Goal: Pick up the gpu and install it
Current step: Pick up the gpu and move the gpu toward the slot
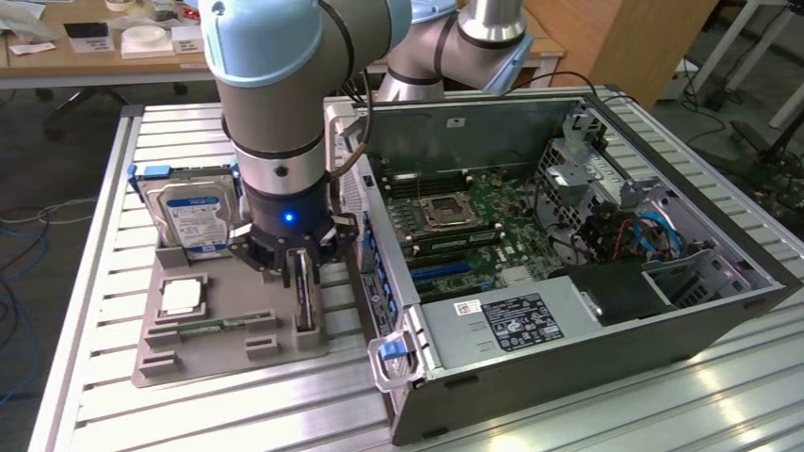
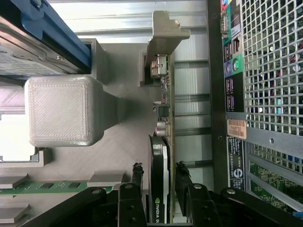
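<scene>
The gpu [image 1: 305, 299] stands on its long edge in a slot of the grey holder tray [image 1: 226, 350], just beside the open computer case [image 1: 703, 282]. In the wrist view the gpu [image 2: 160, 142] shows its black cooler, green board edge and silver end bracket [image 2: 164, 33]. My gripper [image 1: 299, 266] hangs straight down over the card. Its two black fingers [image 2: 137, 172] straddle the card's near end, one on each face, with a narrow gap still visible on the cooler side. The gripper [image 2: 159, 170] is open and the card rests in the tray.
A silver hard drive [image 1: 191, 221] with a blue-white label stands at the tray's back. A processor [image 1: 183, 297] and a narrow memory stick [image 1: 214, 325] lie in the tray. The motherboard [image 1: 465, 226] lies exposed in the case, with blue slots [image 1: 446, 270] near its front.
</scene>
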